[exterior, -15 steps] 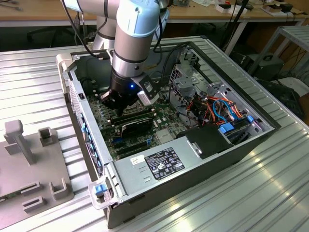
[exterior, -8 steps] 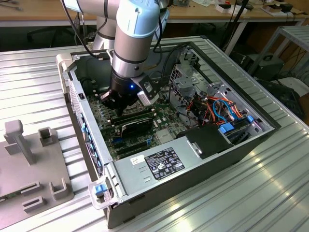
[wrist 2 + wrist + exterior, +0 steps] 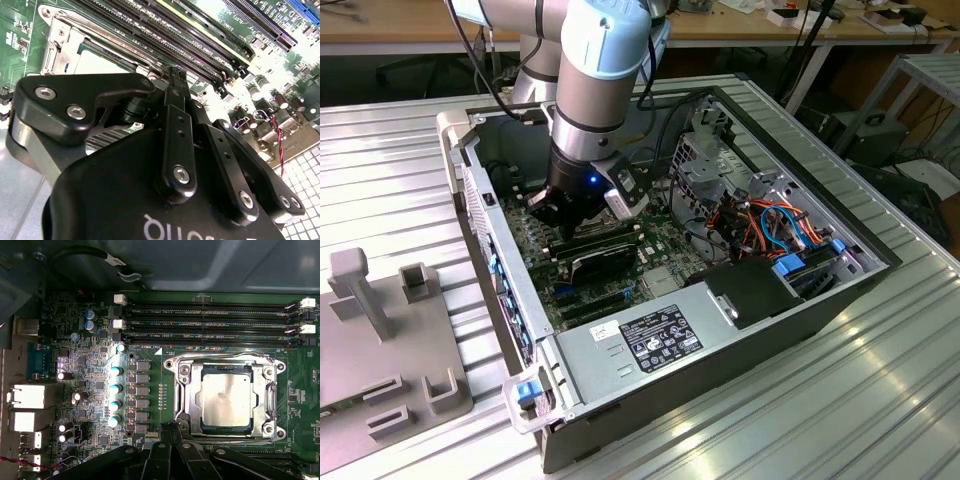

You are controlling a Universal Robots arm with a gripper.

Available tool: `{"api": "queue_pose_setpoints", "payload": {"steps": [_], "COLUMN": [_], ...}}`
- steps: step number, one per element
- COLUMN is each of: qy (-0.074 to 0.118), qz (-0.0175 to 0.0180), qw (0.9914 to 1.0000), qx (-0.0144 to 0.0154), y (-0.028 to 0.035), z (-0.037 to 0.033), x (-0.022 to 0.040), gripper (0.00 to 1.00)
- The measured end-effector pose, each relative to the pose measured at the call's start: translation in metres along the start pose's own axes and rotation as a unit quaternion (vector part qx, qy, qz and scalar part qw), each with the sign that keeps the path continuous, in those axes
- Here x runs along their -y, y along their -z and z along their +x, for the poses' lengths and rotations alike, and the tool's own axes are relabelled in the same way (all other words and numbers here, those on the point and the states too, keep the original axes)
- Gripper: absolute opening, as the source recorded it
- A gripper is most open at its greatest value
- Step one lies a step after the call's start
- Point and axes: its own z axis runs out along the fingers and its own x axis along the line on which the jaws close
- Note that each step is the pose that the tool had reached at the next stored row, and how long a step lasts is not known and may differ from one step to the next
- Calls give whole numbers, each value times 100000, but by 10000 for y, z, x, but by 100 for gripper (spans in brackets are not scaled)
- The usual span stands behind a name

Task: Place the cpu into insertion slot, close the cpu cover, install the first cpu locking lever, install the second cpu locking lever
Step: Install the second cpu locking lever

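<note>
In the first wrist view the cpu (image 3: 227, 400) lies flat in the insertion slot (image 3: 170, 364), silvery face up. The cpu cover (image 3: 187, 395) is down over it, its silver frame ringing the chip. A thin metal lever (image 3: 225, 357) runs along the slot's edge nearest the memory slots. My gripper (image 3: 171, 429) is shut, its black fingertips together at the slot's corner; I cannot tell whether a lever is pinched between them. In the second wrist view the gripper (image 3: 173, 75) is beside the cover (image 3: 60, 45). In the exterior view the gripper (image 3: 570, 222) reaches down into the open computer case.
Long black memory slots (image 3: 210, 322) run beside the socket. Capacitors (image 3: 115, 387) and rear ports (image 3: 30, 405) lie on its other side. In the exterior view a black card (image 3: 605, 255), the power supply (image 3: 650, 340), cables (image 3: 780, 225) and a grey fixture (image 3: 380, 340) surround the arm.
</note>
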Motion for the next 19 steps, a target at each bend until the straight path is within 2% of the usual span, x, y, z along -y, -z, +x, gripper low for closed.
{"api": "queue_pose_setpoints", "payload": {"steps": [9, 19], "qy": [12, 4], "qz": [-10, -16], "qw": [100000, 100000], "qx": [-1, 4], "y": [-2, -15], "z": [-1, -1], "x": [-25, -22], "gripper": [11, 11]}}
